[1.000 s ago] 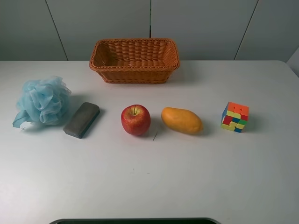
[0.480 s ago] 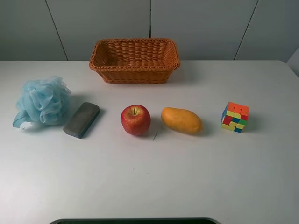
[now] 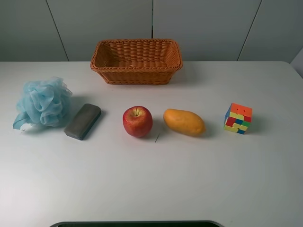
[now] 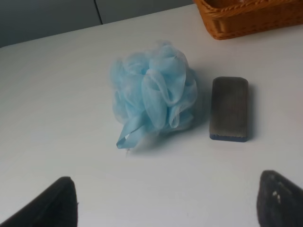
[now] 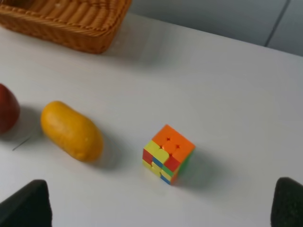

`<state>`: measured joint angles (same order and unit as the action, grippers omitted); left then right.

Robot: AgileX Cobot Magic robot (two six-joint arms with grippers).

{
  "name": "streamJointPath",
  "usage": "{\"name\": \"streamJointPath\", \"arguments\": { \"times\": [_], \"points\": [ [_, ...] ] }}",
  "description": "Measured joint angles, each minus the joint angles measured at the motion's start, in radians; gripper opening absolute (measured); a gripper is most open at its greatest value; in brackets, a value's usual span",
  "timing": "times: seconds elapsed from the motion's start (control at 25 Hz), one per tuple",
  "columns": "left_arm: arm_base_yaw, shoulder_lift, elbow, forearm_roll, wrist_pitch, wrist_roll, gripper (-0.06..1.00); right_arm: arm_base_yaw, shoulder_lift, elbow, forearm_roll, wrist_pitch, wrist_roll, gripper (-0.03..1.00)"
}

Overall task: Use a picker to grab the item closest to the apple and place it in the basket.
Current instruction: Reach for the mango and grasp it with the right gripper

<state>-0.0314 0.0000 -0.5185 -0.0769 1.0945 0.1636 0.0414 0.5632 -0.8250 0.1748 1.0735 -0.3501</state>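
A red apple sits mid-table; a sliver of it shows in the right wrist view. An orange-yellow mango lies just right of it, the nearest item, and also shows in the right wrist view. The wicker basket stands empty at the back, with corners showing in both wrist views. My left gripper is open above the table near the blue bath pouf. My right gripper is open near the Rubik's cube. Neither gripper shows in the exterior view.
A blue bath pouf and a grey block lie left of the apple; the block also shows in the left wrist view. A Rubik's cube sits at the right. A dark edge runs along the table's front.
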Motion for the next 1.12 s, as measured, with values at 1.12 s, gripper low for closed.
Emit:
{"name": "streamJointPath", "arguments": {
  "times": [1.12],
  "points": [
    [0.000, 0.000, 0.000, 0.000, -0.002, 0.004, 0.73, 0.382, 1.053, -0.166, 0.075, -0.254, -0.315, 0.70]
  ]
}}
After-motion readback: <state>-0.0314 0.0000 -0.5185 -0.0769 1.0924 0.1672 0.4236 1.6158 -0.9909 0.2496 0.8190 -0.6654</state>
